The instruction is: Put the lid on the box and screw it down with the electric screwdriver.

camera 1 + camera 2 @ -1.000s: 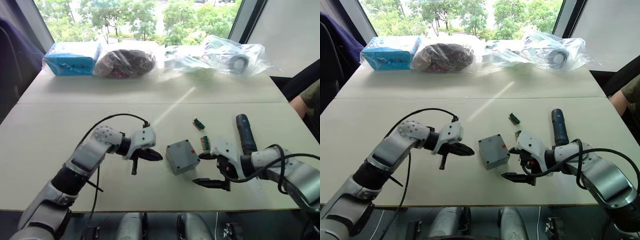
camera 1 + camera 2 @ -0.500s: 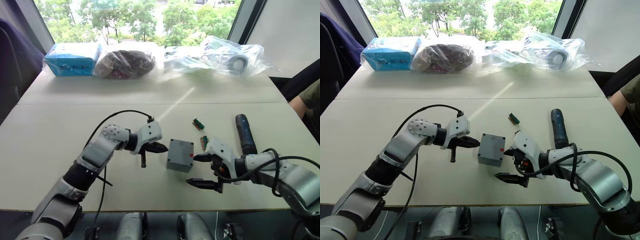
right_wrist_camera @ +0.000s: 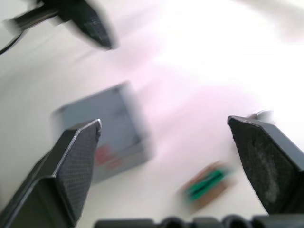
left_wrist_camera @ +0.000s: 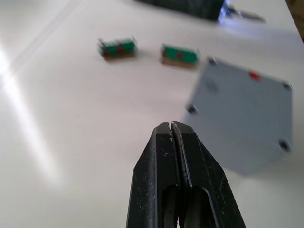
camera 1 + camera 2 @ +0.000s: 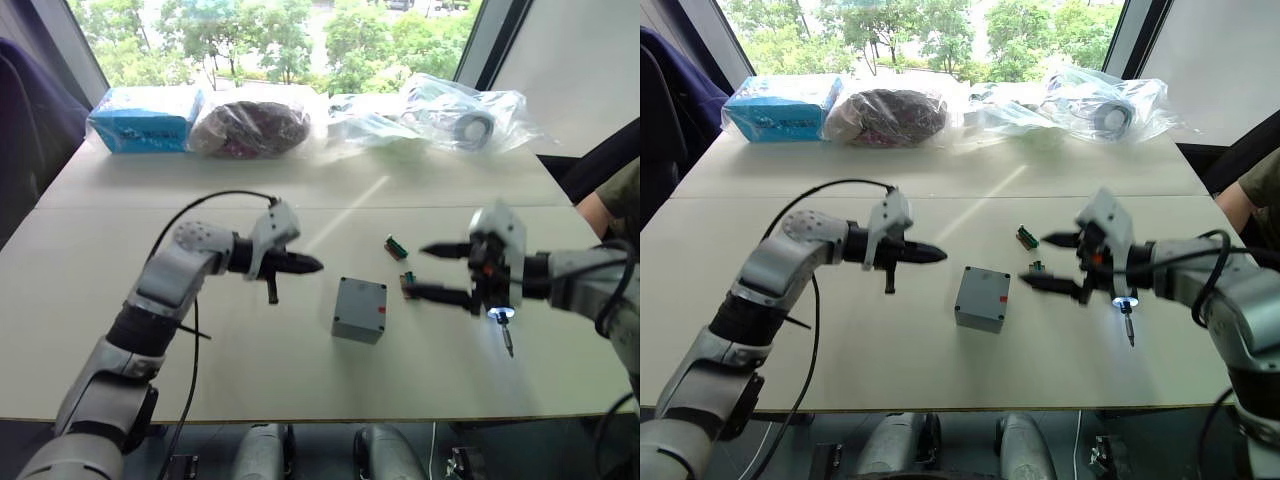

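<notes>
1. As seen from the head camera, resting near the middle of the near table [image 5: 300,380]: box [image 5: 359,311], grey, turned a little askew, with a small red mark on its right-hand side.
   - Hovering left of the box and apart from it: left gripper [image 5: 316,265], fingers pressed together, tips aimed right.
   - Raised to the right of the box, clear of it: right gripper [image 5: 417,269], jaws spread wide, one finger above the other, tips aimed left, nothing held.
   - Lying on the table under the right wrist: electric screwdriver [image 5: 498,314], body mostly hidden by that arm, lit end and thin bit pointing toward the near edge.
   - Sitting between the box and the right gripper, a little farther back: small green parts [image 5: 397,246].
   - Lined along the far table: blue carton [image 5: 145,115] and clear plastic bags [image 5: 465,110].
2. Looking along the left wrist:
   - Black fingertips shut tight, no gap between them, gripping nothing.
   - Past the tips, the box's flat grey top face, with a dark hole at each corner and the red mark at one edge.
   - Farther back and to the left of the box, the two green parts side by side on the table, then the screwdriver's dark body with its glowing end and bit.
3. Looking along the right wrist:
   - Fingers set far apart with the blurred box and a green part showing between.
   - Under the gap, the box, blurred, its red mark showing on the near side.
   - Close to the box, one green part.
   - Beyond the box, the dark closed tip of the left gripper.
</notes>
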